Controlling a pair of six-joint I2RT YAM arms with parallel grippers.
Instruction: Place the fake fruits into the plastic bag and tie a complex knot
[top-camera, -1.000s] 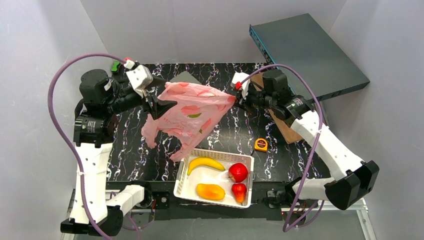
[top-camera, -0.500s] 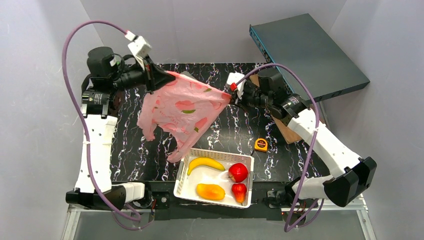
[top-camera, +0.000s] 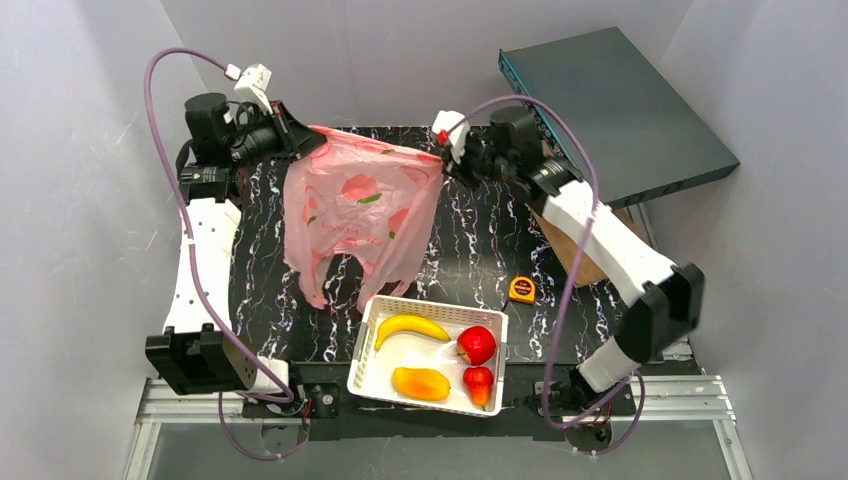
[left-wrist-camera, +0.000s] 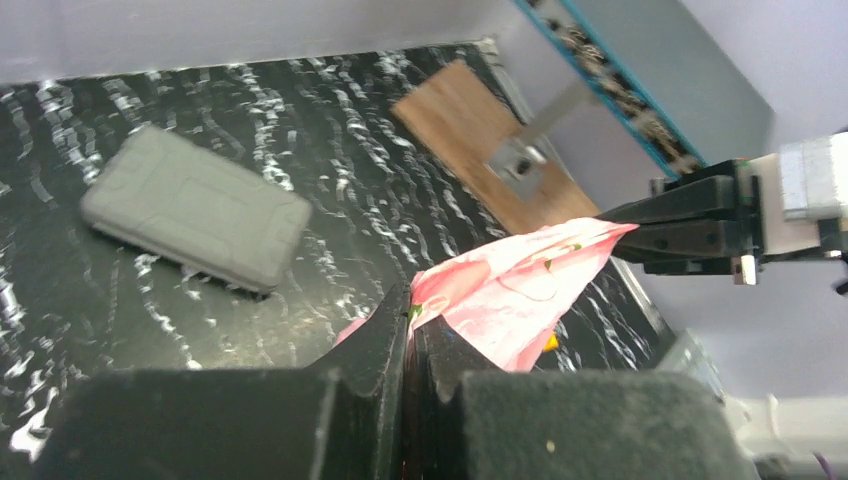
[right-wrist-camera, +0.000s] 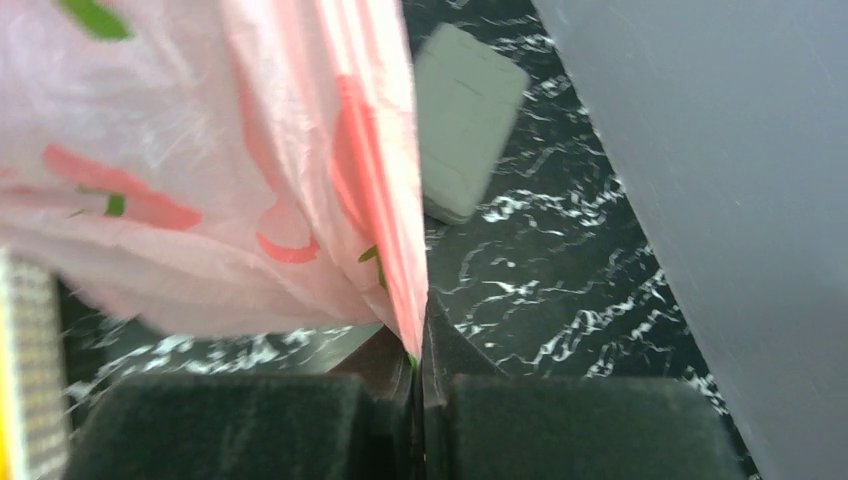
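Top external shows the left pincer (top-camera: 299, 140) and right pincer (top-camera: 444, 166) each clamped tight on the plastic bag (top-camera: 360, 215), hanging it above the surface (top-camera: 480, 250), probably to spread it. The fake fruits (top-camera: 410, 327) lie in the basket (top-camera: 432, 306).

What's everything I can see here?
plastic bag: one, pink, hanging between both grippers
basket: one, white, table's near edge
banana: one, yellow, in basket
mango: one, orange-yellow, in basket
apple: one, red, in basket
small pointed fruit: one, red, in basket
tape measure: one, yellow-orange, right of basket
flat case: one, grey, far side of table
board: one, wooden brown, table's right edge
big box: one, dark teal, far right
table: one, black marbled
left gripper: one, black, shut on bag
right gripper: one, black, shut on bag
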